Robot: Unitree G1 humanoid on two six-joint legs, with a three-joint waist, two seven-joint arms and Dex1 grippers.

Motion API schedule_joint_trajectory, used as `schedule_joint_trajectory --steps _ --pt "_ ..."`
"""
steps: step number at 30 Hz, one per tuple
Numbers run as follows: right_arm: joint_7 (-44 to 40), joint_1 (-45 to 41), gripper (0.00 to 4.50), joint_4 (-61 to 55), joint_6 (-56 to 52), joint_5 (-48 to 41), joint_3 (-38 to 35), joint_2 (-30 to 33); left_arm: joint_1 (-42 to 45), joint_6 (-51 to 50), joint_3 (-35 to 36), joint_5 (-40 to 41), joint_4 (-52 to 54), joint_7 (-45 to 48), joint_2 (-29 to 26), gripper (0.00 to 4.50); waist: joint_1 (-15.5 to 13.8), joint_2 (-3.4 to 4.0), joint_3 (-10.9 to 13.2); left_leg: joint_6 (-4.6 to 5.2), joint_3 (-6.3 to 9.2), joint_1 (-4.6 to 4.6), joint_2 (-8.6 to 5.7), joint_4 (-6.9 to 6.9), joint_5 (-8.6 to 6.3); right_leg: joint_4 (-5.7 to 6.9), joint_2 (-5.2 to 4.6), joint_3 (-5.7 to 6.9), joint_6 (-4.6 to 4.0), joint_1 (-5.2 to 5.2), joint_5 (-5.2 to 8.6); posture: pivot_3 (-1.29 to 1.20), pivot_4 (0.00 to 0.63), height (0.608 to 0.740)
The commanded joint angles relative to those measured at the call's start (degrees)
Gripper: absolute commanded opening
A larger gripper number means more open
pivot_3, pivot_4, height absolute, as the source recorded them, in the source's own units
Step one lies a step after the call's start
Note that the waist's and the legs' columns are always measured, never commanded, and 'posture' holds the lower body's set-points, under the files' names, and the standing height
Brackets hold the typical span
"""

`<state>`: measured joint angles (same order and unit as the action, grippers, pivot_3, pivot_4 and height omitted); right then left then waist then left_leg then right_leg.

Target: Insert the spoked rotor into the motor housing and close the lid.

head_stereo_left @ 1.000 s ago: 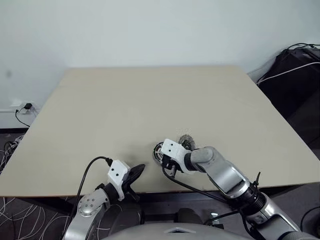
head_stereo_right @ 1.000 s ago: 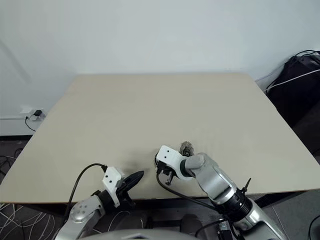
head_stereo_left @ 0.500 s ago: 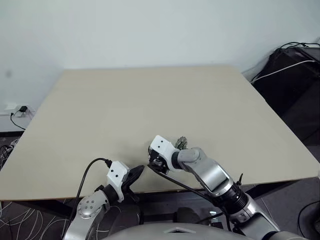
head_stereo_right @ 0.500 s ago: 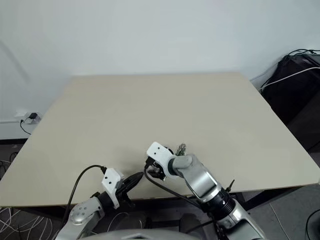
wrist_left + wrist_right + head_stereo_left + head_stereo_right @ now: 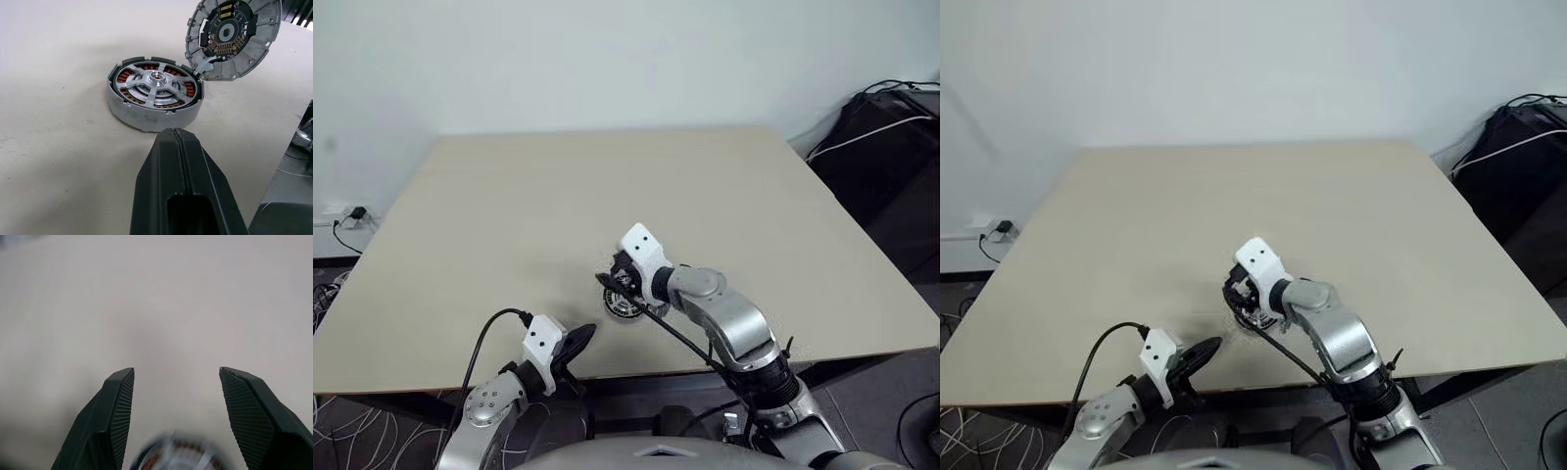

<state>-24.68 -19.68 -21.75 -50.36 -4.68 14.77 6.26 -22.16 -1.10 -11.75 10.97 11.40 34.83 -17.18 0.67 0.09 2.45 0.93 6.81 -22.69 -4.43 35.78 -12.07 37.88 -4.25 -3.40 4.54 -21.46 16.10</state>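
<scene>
The motor housing (image 5: 146,110) lies flat on the table near its front edge, copper windings showing. The spoked rotor (image 5: 154,83) sits inside it, hub at the centre. The lid (image 5: 232,36) stands tilted on edge against the housing's right rim, its face with the green-black parts turned toward the housing. My right gripper (image 5: 611,280) hovers just above and behind the housing (image 5: 625,305), open, with nothing between its fingers (image 5: 117,406). My left gripper (image 5: 578,340) rests low at the table's front edge, shut and empty, pointing at the housing.
The beige table (image 5: 558,196) stretches wide behind the housing. A dark bag with a white cable (image 5: 886,137) sits beyond the right edge. A wall socket with a plug (image 5: 352,212) is at the far left.
My right gripper has opened and lifted up off the table, swinging forward and left, so it now hangs over the housing. The left arm has kept still. The head camera shifted slightly.
</scene>
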Motion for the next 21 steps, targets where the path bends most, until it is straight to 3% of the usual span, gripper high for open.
schedule_joint_trajectory --steps 1,3,5,9,12,16,21 --pt "5.3 -2.2 2.97 -3.2 5.0 1.1 -6.1 -0.1 0.4 0.2 0.3 0.9 1.4 0.2 -0.1 0.00 -0.1 -0.01 0.0 0.00 0.00 0.00 0.00 0.00 0.00 -0.01 0.00 0.00 0.00 0.00 0.00 0.00 0.000 0.740" --pt "8.0 -1.9 2.80 -2.9 7.9 4.3 -7.9 3.1 0.4 0.3 0.2 0.9 1.4 0.2 -0.1 0.00 -0.1 0.00 0.0 0.00 -0.01 0.00 -0.02 0.00 0.00 -0.02 -0.01 0.01 0.00 0.02 0.00 0.00 0.000 0.740" --pt "9.9 1.2 2.36 -1.1 17.6 12.9 -6.0 12.3 0.4 0.8 -0.1 0.5 1.2 0.0 -0.1 0.00 -0.5 0.00 0.0 0.00 -0.02 -0.02 -0.06 0.00 0.00 -0.07 -0.02 0.02 -0.01 0.02 -0.01 0.00 0.000 0.740" --pt "11.4 11.0 1.06 2.3 23.0 20.6 -6.2 24.3 0.1 1.2 -0.2 0.2 1.1 0.0 -0.3 0.00 -0.9 -0.08 -0.1 0.06 -0.13 -0.03 -0.19 -0.06 -0.02 -0.15 -0.15 -0.01 -0.02 0.03 0.02 0.00 0.000 0.740" --pt "9.2 18.3 0.09 1.3 21.6 20.7 -7.8 27.5 0.0 1.2 0.0 0.4 1.2 0.3 -0.7 0.00 -0.9 0.04 0.0 0.06 -0.15 -0.01 -0.08 -0.17 -0.01 -0.12 -0.11 -0.02 -0.12 -0.01 0.08 0.00 0.000 0.740" --pt "2.8 29.8 0.04 -3.5 19.4 21.0 -5.4 31.9 0.5 0.8 0.4 0.8 1.2 0.7 -1.2 0.00 -0.6 0.07 0.0 0.12 -0.21 0.07 -0.03 -0.15 0.01 -0.08 -0.10 -0.08 0.06 0.06 0.20 0.00 0.000 0.740" --pt "-1.3 33.5 0.04 -9.7 17.6 15.1 -5.0 27.5 1.3 0.0 0.1 0.9 1.4 1.1 -1.7 0.00 0.0 -0.08 0.1 0.08 -0.15 0.15 0.02 0.17 -0.06 -0.01 -0.29 -0.09 0.12 0.32 0.20 0.00 0.000 0.740"
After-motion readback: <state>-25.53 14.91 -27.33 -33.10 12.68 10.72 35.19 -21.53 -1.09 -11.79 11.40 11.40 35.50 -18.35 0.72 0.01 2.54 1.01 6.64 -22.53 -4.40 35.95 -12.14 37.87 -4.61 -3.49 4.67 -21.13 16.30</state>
